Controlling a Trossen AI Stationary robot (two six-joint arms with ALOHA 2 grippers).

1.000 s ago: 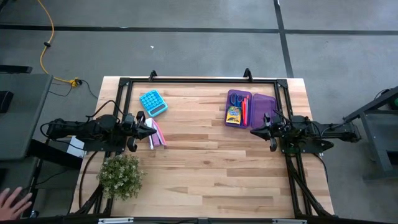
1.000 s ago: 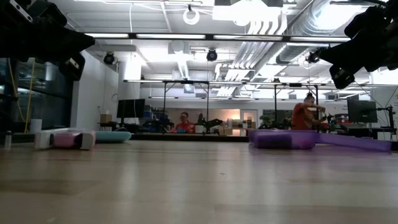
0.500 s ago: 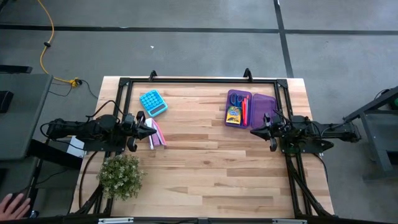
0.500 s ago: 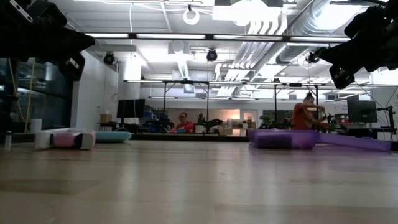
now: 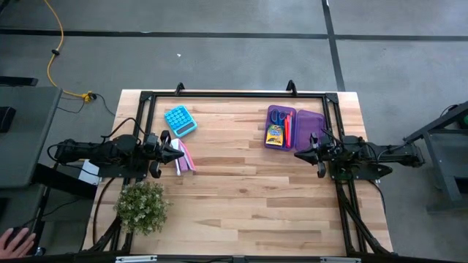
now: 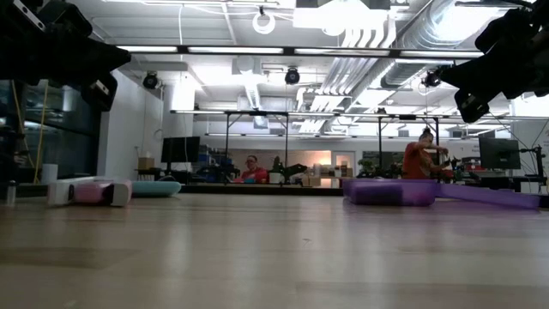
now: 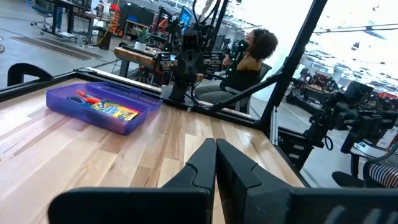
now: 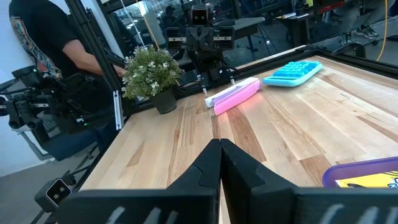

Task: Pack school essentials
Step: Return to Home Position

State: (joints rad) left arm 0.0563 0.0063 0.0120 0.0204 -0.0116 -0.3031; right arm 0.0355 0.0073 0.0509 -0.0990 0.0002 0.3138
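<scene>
Potted plant (image 5: 141,207) by table's (image 5: 241,212) left edge; blue calculator (image 5: 180,120) toward far-left corner; open purple case (image 5: 311,120) far right.

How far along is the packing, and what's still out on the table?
Done: crayon box, scissors and a red pen lie in the open purple case. In hand: nothing; left gripper and right gripper are shut and empty at opposite sides of the table. To do: pink and white items and blue calculator lie outside the case.

Left arm (image 5: 95,152) and right arm (image 5: 365,154): matte-black jointed links trailing black cables, each ending in two tapered, wedge-shaped black fingers (image 7: 200,167) with smooth, angular faces.
</scene>
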